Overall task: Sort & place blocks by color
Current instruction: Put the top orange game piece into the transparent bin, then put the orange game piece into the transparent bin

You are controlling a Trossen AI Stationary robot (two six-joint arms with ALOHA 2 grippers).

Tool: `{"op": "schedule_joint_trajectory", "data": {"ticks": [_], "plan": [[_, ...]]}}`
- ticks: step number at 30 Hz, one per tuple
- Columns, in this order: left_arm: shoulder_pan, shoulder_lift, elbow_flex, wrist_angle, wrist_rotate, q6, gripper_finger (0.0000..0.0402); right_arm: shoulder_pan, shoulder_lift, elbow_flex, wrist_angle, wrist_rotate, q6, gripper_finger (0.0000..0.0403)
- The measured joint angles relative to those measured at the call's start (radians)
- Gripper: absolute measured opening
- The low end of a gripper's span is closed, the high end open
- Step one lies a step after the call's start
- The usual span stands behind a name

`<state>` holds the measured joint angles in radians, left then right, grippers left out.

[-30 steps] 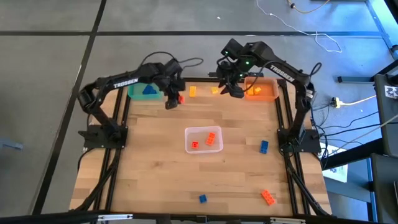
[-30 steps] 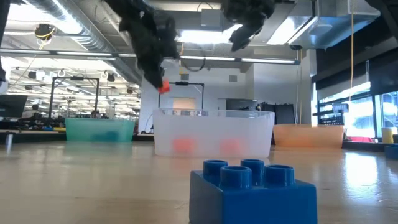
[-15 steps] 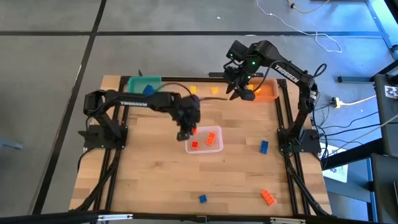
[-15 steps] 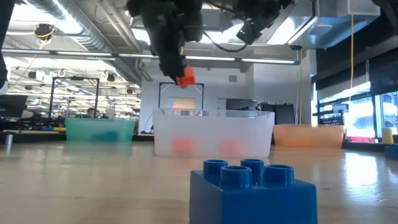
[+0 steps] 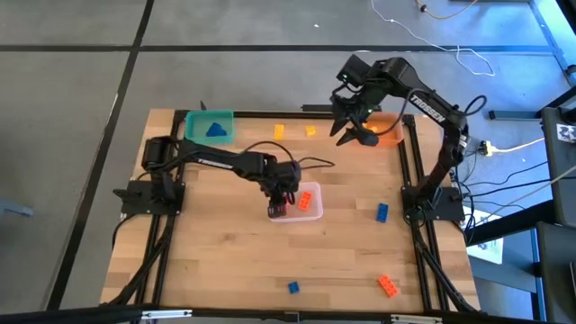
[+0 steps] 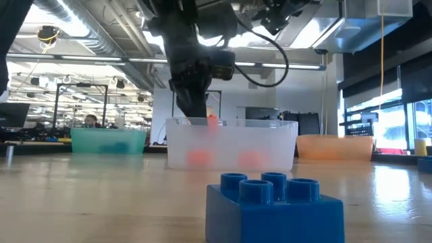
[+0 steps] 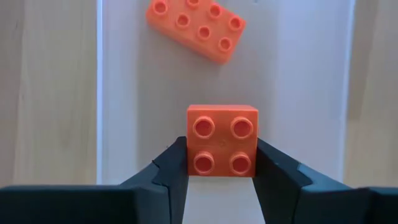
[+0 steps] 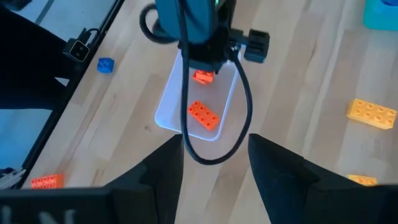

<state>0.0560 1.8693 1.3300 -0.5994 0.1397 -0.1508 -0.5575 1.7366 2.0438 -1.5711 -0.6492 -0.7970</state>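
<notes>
Blocks are scattered over the tabletop (image 5: 225, 261) in the high view: two yellow blocks (image 5: 279, 131) near the far edge, a blue block (image 5: 382, 211) at the right side, another blue block (image 5: 293, 287) and an orange block (image 5: 388, 285) near the front edge. The left arm reaches from its base at the left edge across to the clear bin (image 5: 310, 211) at the centre, with the left gripper (image 5: 279, 205) pointing down over the bin's left part and a red-orange block (image 5: 280, 208) between its fingers; a longer orange block (image 5: 305, 198) lies inside the bin beside it. The right arm is folded high at the far right, with the right gripper (image 5: 358, 135) hanging over the near edge of the orange bin (image 5: 389, 137); the teal bin (image 5: 209, 125) stands at the far left corner. In the low view, the left gripper (image 6: 202, 118) comes down from above to the rim of the clear bin (image 6: 270, 145), the red-orange block (image 6: 212, 121) showing just at rim height; a large blue block (image 6: 273, 206) fills the foreground. In the left wrist view, the two dark fingers (image 7: 171, 168) clamp the four-stud red-orange block (image 7: 222, 149) on its two sides, held over the bin floor, with the eight-stud orange block (image 7: 196, 28) lying beyond it and apart from it. In the right wrist view, the right gripper's fingers (image 8: 165, 171) stand parted with nothing between them, well above the tabletop, looking down on the left gripper (image 8: 202, 65) and the clear bin (image 8: 168, 112).
</notes>
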Motion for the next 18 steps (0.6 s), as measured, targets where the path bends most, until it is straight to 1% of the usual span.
{"op": "schedule_joint_trajectory", "data": {"ticks": [3,6,13,18], "plan": [[0.003,0.015,0.0,0.002,-0.001,0.001,0.0161,0.0,-0.02,0.0,0.0,0.001,0.003,0.0181],[0.003,0.026,0.0,-0.003,-0.001,0.002,0.0173,0.0,-0.038,0.0,0.0,0.001,0.007,0.0181],[0.002,0.022,0.0,0.011,-0.001,0.004,0.0174,0.0,-0.079,0.0,0.0,0.002,0.028,0.0181],[0.004,0.014,0.0,0.007,-0.002,0.002,0.0176,0.003,-0.119,-0.006,0.002,0.059,0.062,0.0181]]}}
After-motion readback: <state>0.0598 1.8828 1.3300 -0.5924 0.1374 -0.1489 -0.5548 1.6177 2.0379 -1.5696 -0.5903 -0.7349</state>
